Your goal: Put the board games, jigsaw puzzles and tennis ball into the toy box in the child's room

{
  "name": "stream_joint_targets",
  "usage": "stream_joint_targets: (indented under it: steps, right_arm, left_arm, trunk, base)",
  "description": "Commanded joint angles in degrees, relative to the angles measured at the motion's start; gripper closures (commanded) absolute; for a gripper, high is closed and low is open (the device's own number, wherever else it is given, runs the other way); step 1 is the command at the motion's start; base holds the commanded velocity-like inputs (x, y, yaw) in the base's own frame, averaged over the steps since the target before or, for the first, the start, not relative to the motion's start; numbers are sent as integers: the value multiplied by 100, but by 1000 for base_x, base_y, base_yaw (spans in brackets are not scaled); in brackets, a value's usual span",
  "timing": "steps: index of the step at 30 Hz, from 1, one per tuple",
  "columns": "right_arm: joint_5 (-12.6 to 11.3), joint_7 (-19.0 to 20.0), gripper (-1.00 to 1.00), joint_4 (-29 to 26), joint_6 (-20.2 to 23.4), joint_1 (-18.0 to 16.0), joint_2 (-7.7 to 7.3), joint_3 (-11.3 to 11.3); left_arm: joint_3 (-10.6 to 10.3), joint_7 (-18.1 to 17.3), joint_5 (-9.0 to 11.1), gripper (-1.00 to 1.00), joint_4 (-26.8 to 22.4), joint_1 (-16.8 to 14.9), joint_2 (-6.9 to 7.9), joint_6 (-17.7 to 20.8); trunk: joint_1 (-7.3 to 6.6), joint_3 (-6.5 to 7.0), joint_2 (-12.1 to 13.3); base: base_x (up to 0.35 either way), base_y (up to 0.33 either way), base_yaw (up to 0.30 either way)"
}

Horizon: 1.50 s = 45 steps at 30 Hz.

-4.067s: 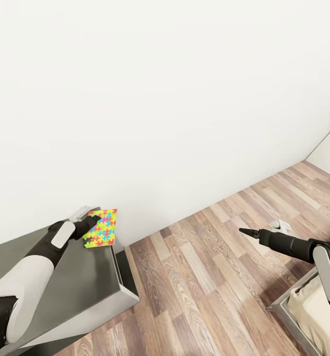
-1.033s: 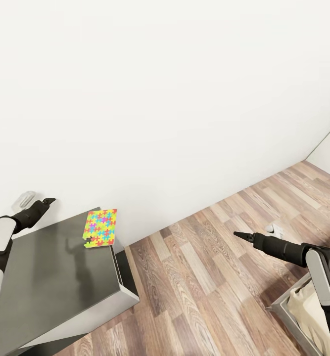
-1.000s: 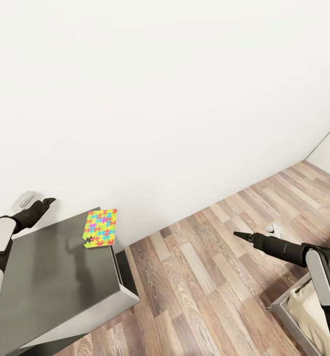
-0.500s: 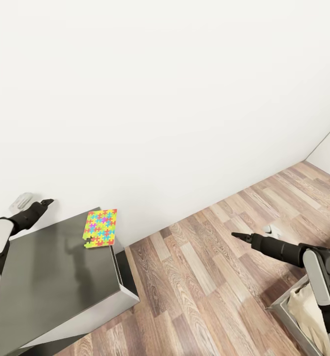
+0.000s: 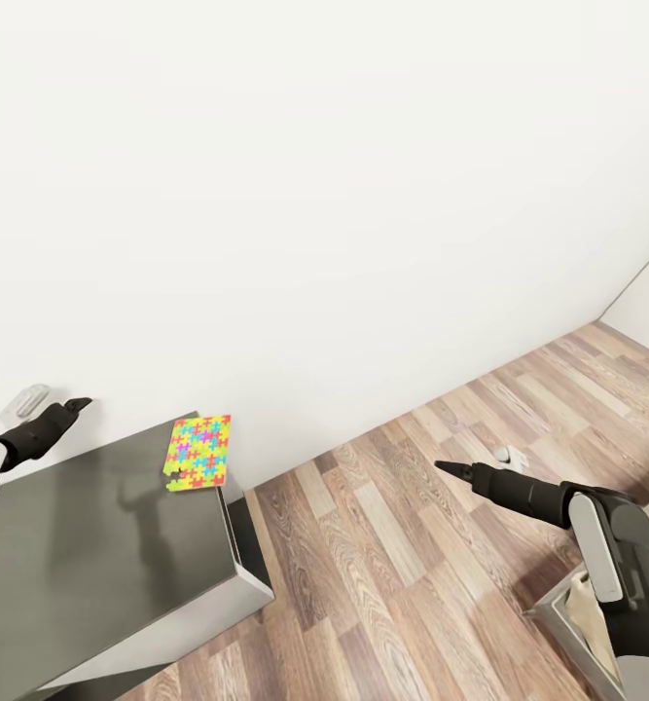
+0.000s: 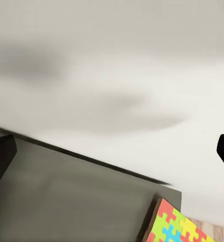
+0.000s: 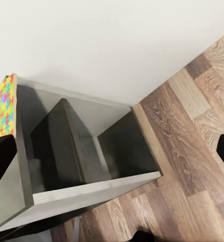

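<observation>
One jigsaw puzzle (image 5: 199, 453) lies flat on the far right corner of the table's grey top (image 5: 90, 545), next to the white wall. My left gripper (image 5: 71, 404) hovers over the table's back left, well apart from the puzzle, and is empty. In the left wrist view its fingers stand wide apart, with the puzzle (image 6: 177, 228) off to one side. My right gripper (image 5: 441, 469) hangs over the wood floor to the right of the table. It is open and empty, and the right wrist view catches the puzzle (image 7: 3, 103) on the table edge.
The table's right side has open dark compartments (image 7: 76, 151) facing the floor. The bed's grey frame corner (image 5: 562, 611) with a beige mattress sits at the lower right. Wood-plank floor (image 5: 382, 565) stretches between table and bed. A white wall stands close behind.
My left gripper, which rested on the puzzle four seconds ago, has let go and drawn away to the left. The right gripper has drifted left over the floor. The puzzle has stayed put.
</observation>
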Motion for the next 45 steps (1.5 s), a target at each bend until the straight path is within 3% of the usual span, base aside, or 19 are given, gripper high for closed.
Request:
stream_joint_targets:
  steps: [1,11,19,34,45]
  right_arm:
    - [35,45,-100,-2,27,-5,1,-8]
    - [32,41,-100,4,27,-5,36,8]
    - [29,44,-100,5,27,-5,40,12]
    - [27,48,-100,6,27,-5,46,19]
    - [29,49,-100,6,27,-5,50,22]
  left_arm:
    - [10,20,46,-100,-5,-4,-1,35]
    - [13,3,58,-100,-308,133,12,294]
    - [19,14,59,-100,-881,286,-12,802]
    - [18,61,53,-100,-2077,589,-256,1569]
    - [23,69,35,-100,-2365,771,-434,1708]
  trunk:
    - [3,-4,-10]
    - [3,20,-10]
    - [3,25,-10]
    - [3,27,-10]
    - [3,28,-10]
  base:
    - [0,0,0]
    - [0,0,0]
    - [0,0,0]
    - [0,0,0]
    - [0,0,0]
